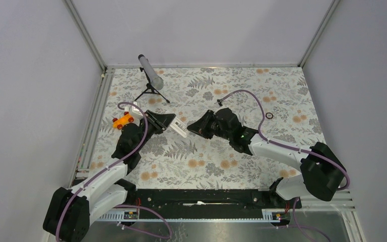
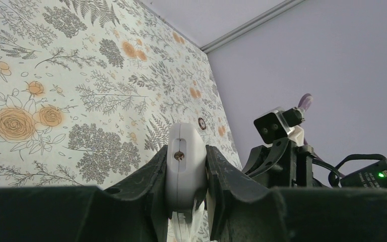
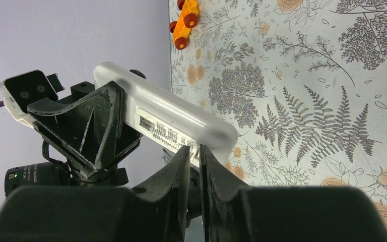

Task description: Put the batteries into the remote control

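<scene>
Our left claw point(image 1: 167, 121) is clamped on the small flat white plastic remote control point(image 1: 180, 127), a finger pressed to either side. It holds the remote off the floral-patterned tabletop point(image 1: 206, 171). Our right claw point(image 3: 195, 151) has its fingers drawn almost together, tips at the remote's free end. Whether they pinch anything we cannot tell. A small orange toy car point(image 1: 123, 120) lies near the left claw.

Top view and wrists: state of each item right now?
white bar-shaped remote control: off the table, clamped in left gripper
left gripper: shut on remote
right gripper: fingers nearly together at remote's edge
orange toy car: on table, free
grey tube on black tripod: standing
thin black ring: flat on table
batteries: not visible
</scene>
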You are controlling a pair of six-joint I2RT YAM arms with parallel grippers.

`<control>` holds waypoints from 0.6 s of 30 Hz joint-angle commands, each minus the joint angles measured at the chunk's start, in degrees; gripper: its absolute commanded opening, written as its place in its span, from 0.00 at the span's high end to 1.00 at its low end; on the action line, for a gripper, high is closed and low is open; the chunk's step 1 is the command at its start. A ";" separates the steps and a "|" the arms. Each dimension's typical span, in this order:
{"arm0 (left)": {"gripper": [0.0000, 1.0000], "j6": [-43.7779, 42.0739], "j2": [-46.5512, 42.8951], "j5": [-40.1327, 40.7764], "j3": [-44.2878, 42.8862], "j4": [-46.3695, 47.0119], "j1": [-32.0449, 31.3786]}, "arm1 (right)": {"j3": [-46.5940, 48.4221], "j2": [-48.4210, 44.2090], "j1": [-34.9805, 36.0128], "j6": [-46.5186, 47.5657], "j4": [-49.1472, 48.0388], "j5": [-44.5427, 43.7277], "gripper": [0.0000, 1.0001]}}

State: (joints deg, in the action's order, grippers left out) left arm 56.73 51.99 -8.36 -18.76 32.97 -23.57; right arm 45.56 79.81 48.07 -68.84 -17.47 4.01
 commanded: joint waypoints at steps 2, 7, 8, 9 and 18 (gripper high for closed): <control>1.00 -2.03 0.84 2.21 -3.05 4.55 -0.25 | 3.64 0.90 0.62 1.07 1.56 -0.85 0.80; 1.00 -2.24 1.27 2.24 -3.56 4.60 -0.20 | 4.40 2.57 0.64 0.70 1.41 -0.26 0.79; 1.00 -2.24 1.27 2.22 -3.56 4.62 -0.24 | 4.63 3.00 0.62 0.46 1.54 -0.11 0.79; 1.00 -2.19 1.27 2.35 -3.58 4.61 -0.24 | 4.82 3.37 0.62 0.20 1.75 -0.06 0.78; 1.00 -1.78 1.88 1.37 -3.56 5.45 -0.31 | 5.38 5.49 0.62 -0.98 1.22 0.55 0.76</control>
State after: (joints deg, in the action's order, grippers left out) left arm 54.43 53.69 -6.04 -19.59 32.75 -23.57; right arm 48.71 83.90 48.12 -69.32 -15.59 4.19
